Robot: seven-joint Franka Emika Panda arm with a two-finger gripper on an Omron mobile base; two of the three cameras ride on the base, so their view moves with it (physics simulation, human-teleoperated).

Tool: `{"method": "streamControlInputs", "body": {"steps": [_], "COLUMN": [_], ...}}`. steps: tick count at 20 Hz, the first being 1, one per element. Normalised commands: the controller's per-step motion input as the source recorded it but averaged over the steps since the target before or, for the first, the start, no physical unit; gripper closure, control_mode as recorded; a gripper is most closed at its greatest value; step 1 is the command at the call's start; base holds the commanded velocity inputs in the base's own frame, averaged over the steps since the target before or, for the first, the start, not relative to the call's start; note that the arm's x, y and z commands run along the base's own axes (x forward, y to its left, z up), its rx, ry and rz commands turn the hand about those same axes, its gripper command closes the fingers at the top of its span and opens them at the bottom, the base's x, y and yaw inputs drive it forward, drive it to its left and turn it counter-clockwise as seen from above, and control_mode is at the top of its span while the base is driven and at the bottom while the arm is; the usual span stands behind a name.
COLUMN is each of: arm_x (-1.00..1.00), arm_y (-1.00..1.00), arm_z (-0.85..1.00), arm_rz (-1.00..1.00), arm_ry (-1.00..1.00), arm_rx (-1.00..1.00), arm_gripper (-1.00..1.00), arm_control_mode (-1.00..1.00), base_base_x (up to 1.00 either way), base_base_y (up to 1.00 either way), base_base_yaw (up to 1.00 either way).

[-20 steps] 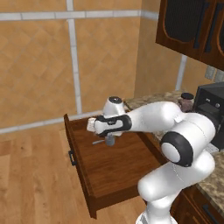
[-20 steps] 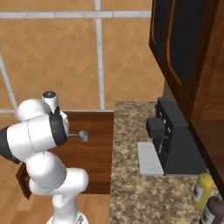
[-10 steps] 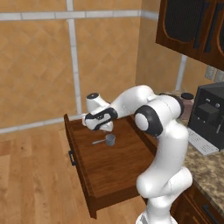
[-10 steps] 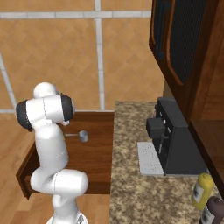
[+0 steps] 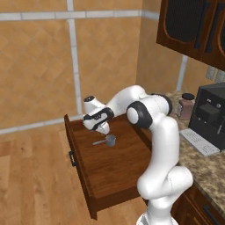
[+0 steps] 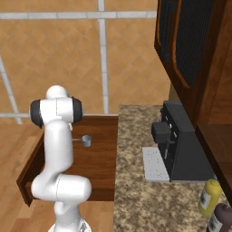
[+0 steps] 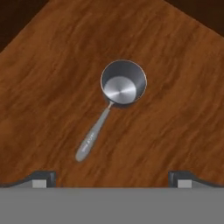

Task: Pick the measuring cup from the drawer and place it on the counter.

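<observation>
A black coffee machine point(image 6: 183, 144) stands on the table against the wall, beneath dark-panelled upper cabinets point(image 6: 190, 45), with a pale grey tray point(image 6: 155, 164) lying flat at its front. A glass spice jar with a dark lid point(image 5: 186, 106) sits just beside the machine's far side. At the near end of the table, a yellow bottle point(image 6: 209, 197) and a dark bottle point(image 6: 221, 218) stand close together. Orange-brown wall tiles point(image 5: 39, 61) with pale grout rise behind, above a wood-plank floor point(image 5: 30, 184).
</observation>
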Motion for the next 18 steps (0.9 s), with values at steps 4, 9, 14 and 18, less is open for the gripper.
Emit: {"method": "streamControlInputs", "body": {"steps": [4,9,14,18], "arm_x": [0.28,0.14,-0.05,0.05], "arm_y": [-0.49,-0.23,0.04,0.27], "arm_z": [-0.53,-0.52,-0.41,-0.26], "arm_rz": [-0.07,-0.01,0.0,-0.06], "arm_ry": [0.02,0.0,0.02,0.01], "arm_rx": [0.11,0.09,0.04,0.0], "arm_gripper": [-1.0,-1.0,-1.0,-1.0], "arm_control_mode": [-1.0,-1.0,-1.0,-1.0], "base_base_x": [0.0,0.0,0.0,0.0], "base_base_y": [0.0,0.0,0.0,0.0], "base_base_yaw": [0.0,0.0,0.0,0.0]}}
